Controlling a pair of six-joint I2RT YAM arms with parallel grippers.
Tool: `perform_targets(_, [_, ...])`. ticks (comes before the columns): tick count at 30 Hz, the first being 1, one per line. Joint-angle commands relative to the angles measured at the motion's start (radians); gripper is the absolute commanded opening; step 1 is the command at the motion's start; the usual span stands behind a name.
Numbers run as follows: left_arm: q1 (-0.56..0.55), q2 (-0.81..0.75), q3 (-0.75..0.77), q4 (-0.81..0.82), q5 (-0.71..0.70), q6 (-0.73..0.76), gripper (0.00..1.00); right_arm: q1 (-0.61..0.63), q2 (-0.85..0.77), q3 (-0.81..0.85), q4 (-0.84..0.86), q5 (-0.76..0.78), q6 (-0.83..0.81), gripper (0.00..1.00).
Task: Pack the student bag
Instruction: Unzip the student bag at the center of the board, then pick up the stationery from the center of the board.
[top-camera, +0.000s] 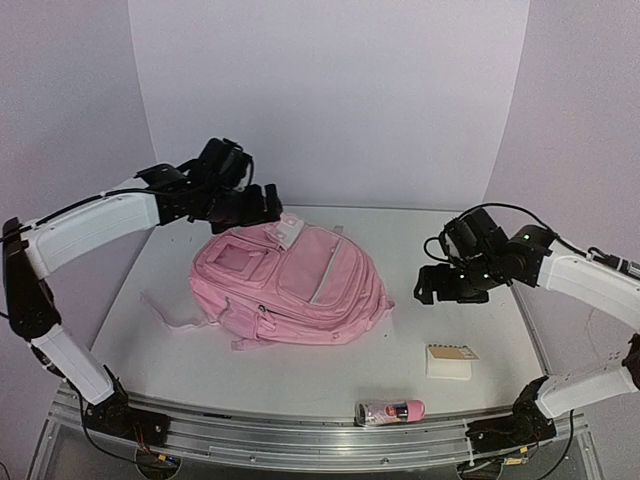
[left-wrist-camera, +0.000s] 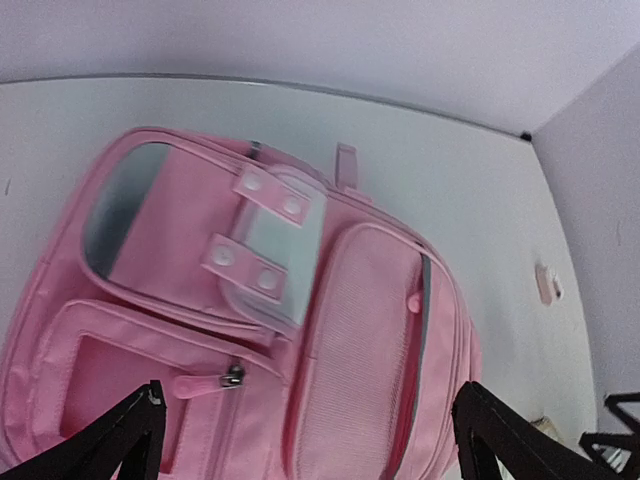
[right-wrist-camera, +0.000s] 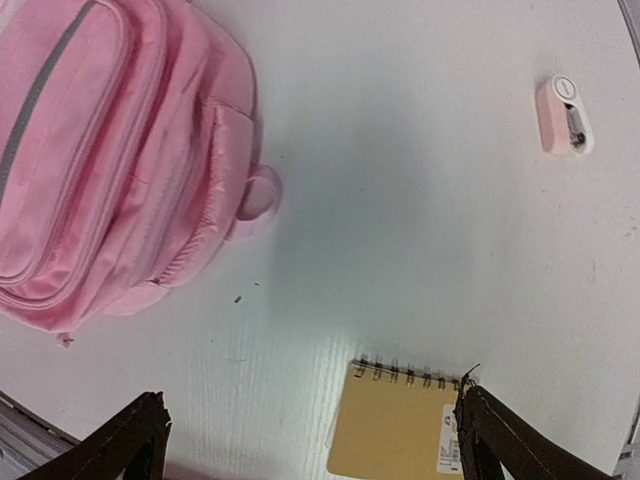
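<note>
The student bag (top-camera: 290, 285) is a large pink backpack lying flat mid-table, front pockets up. In the left wrist view the bag (left-wrist-camera: 350, 330) fills much of the frame, its zip pockets closed and a pink zip pull (left-wrist-camera: 200, 384) showing. My left gripper (top-camera: 262, 212) hovers open and empty above the bag's far end, its jaws wide apart (left-wrist-camera: 310, 440). My right gripper (top-camera: 440, 290) hovers open and empty above the table, right of the bag (right-wrist-camera: 100, 150). Its jaws are spread (right-wrist-camera: 310, 440) near a spiral notebook.
A tan spiral notebook (top-camera: 452, 361) lies front right of the bag and also shows in the right wrist view (right-wrist-camera: 395, 430). A pink tube-shaped case (top-camera: 390, 411) lies at the front edge. A small pink and white stapler-like object (right-wrist-camera: 565, 115) lies on the table's right side (left-wrist-camera: 545, 283).
</note>
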Motion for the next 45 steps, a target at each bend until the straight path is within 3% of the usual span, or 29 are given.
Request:
perform_targets(1, [-0.184,0.274,0.330,-0.140,-0.034,0.234,0.99,-0.075,-0.072,-0.053,-0.141,0.058,0.066,0.97])
perform_targets(7, [-0.296,0.640,0.777,-0.424,-0.191,0.251,0.96,-0.102,-0.134,-0.121,-0.151,0.067,0.101,0.96])
perform_targets(10, [-0.319,0.716,0.851,-0.459,-0.213,0.271,0.94,-0.103,-0.166,-0.152,-0.153,0.078,0.103,0.96])
perform_targets(20, [-0.358,0.815,0.883,-0.537,-0.282,0.251,0.84,-0.106,-0.206,-0.210,-0.152,0.105,0.117,0.96])
perform_targets(33, [-0.383,0.884,0.911,-0.644,-0.339,0.228,0.81,-0.106,-0.205,-0.240,-0.151,0.121,0.129,0.96])
perform_targets(41, [-0.382,0.917,0.920,-0.716,-0.442,0.171,0.68,-0.106,-0.224,-0.257,-0.146,0.131,0.153,0.96])
perform_targets(44, [-0.382,0.916,0.928,-0.716,-0.453,0.164,0.52,-0.106,-0.232,-0.258,-0.141,0.129,0.156,0.96])
perform_targets(45, [-0.382,0.911,0.932,-0.711,-0.456,0.163,0.42,-0.106,-0.234,-0.257,-0.139,0.126,0.156,0.96])
